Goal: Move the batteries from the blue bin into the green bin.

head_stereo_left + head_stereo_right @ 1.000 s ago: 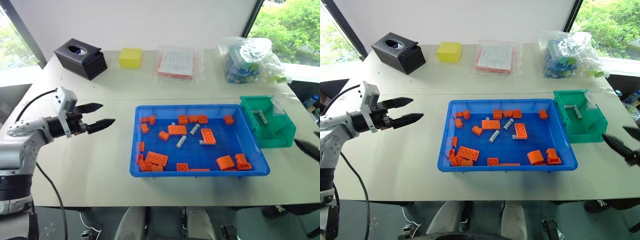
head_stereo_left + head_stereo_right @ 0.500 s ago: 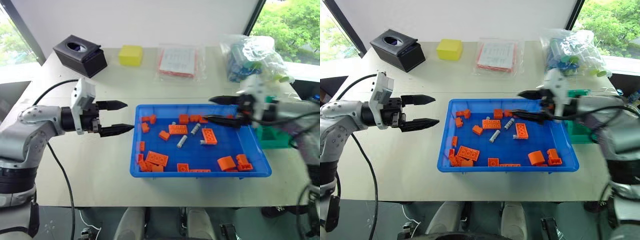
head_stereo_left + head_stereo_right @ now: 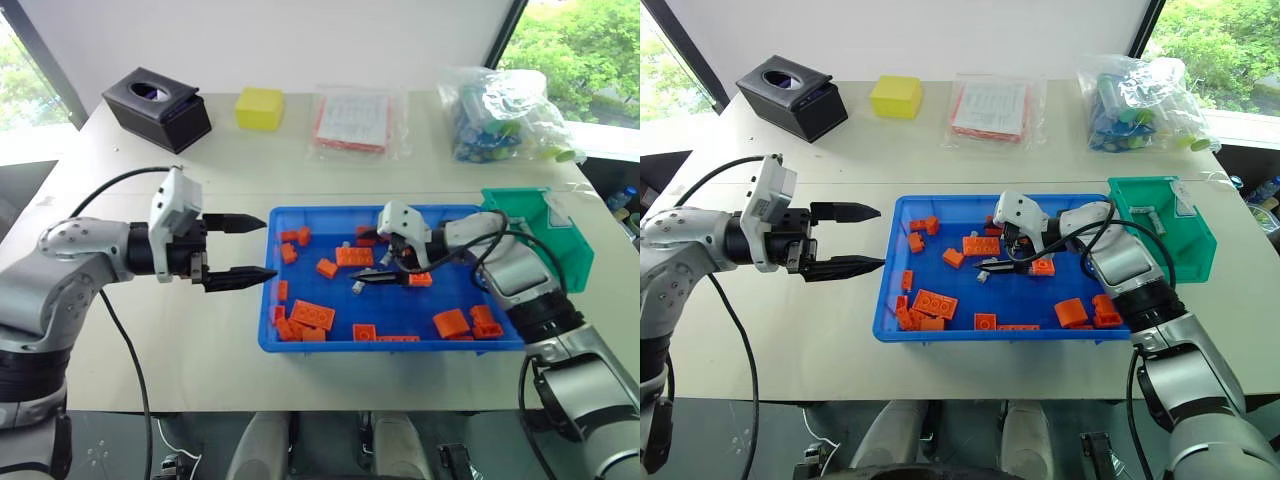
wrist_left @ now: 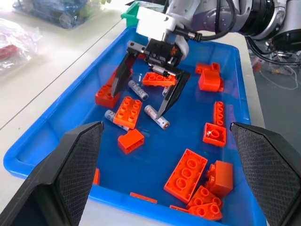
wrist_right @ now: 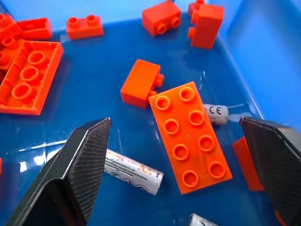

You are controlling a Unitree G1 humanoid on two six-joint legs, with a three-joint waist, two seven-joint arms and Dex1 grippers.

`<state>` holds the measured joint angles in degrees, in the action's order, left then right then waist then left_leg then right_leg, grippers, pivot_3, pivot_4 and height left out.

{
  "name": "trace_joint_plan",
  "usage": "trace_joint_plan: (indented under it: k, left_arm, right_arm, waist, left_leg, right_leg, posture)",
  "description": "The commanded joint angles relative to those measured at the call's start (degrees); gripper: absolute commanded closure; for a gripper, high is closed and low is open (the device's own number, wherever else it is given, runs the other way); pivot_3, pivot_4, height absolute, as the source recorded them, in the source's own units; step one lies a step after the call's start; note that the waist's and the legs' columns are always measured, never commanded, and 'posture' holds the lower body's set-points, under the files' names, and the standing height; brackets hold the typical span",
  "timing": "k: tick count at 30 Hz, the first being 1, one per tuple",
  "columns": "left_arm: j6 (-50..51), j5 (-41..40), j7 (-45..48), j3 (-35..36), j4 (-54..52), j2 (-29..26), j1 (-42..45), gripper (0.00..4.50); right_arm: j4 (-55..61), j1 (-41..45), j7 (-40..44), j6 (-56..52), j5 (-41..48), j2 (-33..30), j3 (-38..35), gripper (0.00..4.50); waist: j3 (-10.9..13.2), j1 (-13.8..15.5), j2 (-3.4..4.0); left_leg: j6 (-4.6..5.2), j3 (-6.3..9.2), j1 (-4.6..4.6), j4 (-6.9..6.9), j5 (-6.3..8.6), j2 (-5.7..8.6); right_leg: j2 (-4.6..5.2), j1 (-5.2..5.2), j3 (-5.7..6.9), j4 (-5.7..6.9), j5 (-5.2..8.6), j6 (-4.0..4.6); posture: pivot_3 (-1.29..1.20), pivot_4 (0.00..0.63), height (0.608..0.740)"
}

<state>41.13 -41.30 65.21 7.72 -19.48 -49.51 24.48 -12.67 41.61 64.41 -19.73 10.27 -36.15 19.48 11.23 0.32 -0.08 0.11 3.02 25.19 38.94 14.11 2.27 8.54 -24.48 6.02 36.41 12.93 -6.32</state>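
Observation:
The blue bin (image 3: 400, 347) lies in the middle of the table with orange bricks (image 3: 313, 316) and silver batteries in it. My right gripper (image 3: 362, 262) is low inside it, open, pointing left. In the right wrist view a battery (image 5: 134, 172) and an orange brick (image 5: 190, 136) lie between its fingers, and a second battery (image 5: 216, 113) pokes out behind the brick. One fingertip stands by a battery (image 4: 156, 117). My left gripper (image 3: 268, 247) hangs open and empty at the bin's left rim. The green bin (image 3: 545, 225) is at the right end with two batteries (image 3: 1143, 212) inside.
Along the table's back stand a black tissue box (image 3: 157, 108), a yellow block (image 3: 260, 108), a clear packet of red and white sheets (image 3: 350, 125) and a plastic bag of blue items (image 3: 500, 115). My right forearm crosses the blue bin's right half.
My right arm swung in from the table's right edge to the middle of the blue bin and sank, its fingers spreading wider. My left gripper drifted right to the bin's left rim.

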Motion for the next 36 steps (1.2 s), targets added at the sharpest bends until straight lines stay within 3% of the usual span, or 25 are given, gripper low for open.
trace_joint_plan:
  k: [1,12,15,20,25,30,35,36]
  left_arm:
    - [-0.04,-1.26,-0.08,1.65,-2.02,-1.1,-0.27,0.0]
    - [-0.92,-1.05,0.1,0.53,-1.24,-0.65,0.76,0.0]
    - [-1.22,-0.84,0.37,0.26,-0.96,-0.57,0.94,0.0]
    - [-1.72,-0.47,0.69,-0.22,-0.26,-0.33,1.37,0.0]
    - [-2.01,-0.21,0.98,-0.49,0.61,-0.15,2.1,0.0]
    - [-2.44,0.02,1.34,-0.6,1.37,-0.3,2.42,0.0]
    - [-2.6,0.03,1.13,-0.84,2.01,-0.11,3.16,0.0]
    - [-2.7,0.11,1.09,-0.88,2.18,-0.08,3.3,0.0]
  right_arm:
    - [-0.97,2.57,-0.09,2.14,-2.11,1.17,-0.59,0.02]
    - [-0.9,1.01,-0.21,4.12,-6.36,3.07,-0.39,0.02]
    - [-0.61,0.87,-0.6,3.96,-6.57,3.51,-0.79,0.83]
    - [0.61,0.24,-1.26,3.28,-6.85,4.0,-1.15,3.32]
    - [4.0,0.1,-2.5,0.52,-5.66,4.83,-2.29,3.34]
    - [12.08,2.17,-4.1,-10.35,-0.19,8.73,-4.67,3.34]
    - [17.0,0.68,-7.39,-16.8,0.06,14.02,-0.51,3.34]
    - [16.82,0.18,-8.6,-17.73,-0.63,15.44,0.87,2.84]
  waist:
    - [0.0,-0.06,0.0]
    - [0.0,-0.11,0.0]
    - [0.0,-0.15,0.0]
    - [0.0,-0.26,0.0]
    - [0.0,-0.42,0.0]
    - [0.0,-1.1,0.0]
    - [0.0,-1.16,0.0]
    - [0.0,-1.17,0.0]
  left_leg:
    - [-0.02,0.0,-0.03,0.01,-0.02,0.0]
    - [-0.05,0.02,-0.07,0.04,-0.06,0.0]
    - [-0.06,0.02,-0.07,0.06,-0.07,0.0]
    - [-0.06,0.02,-0.07,0.07,-0.07,0.01]
    - [-0.07,0.03,-0.08,0.09,-0.07,0.01]
    - [-0.07,0.06,-0.09,0.09,-0.07,0.01]
    - [-0.07,0.08,-0.14,0.09,-0.07,0.0]
    - [-0.07,0.08,-0.14,0.09,-0.07,0.0]
  right_leg:
    - [0.0,0.0,0.0,0.05,0.0,0.01]
    - [0.0,-0.03,-0.01,0.26,0.0,0.04]
    - [0.0,-0.04,-0.02,0.3,0.0,0.04]
    - [0.02,-0.09,-0.03,0.45,0.0,0.04]
    - [0.02,-0.13,-0.05,0.57,0.0,0.05]
    - [0.02,-0.14,-0.05,0.63,0.01,0.05]
    - [0.0,-0.16,-0.06,0.72,0.03,0.09]
    - [0.0,-0.16,-0.06,0.72,0.03,0.09]
  posture:
    - [0.0,0.15,0.692]
    - [0.0,0.15,0.692]
    - [0.0,0.15,0.692]
    - [0.0,0.15,0.692]
    - [0.0,0.15,0.692]
    - [0.0,0.15,0.692]
    - [0.0,0.15,0.692]
    - [0.0,0.15,0.692]
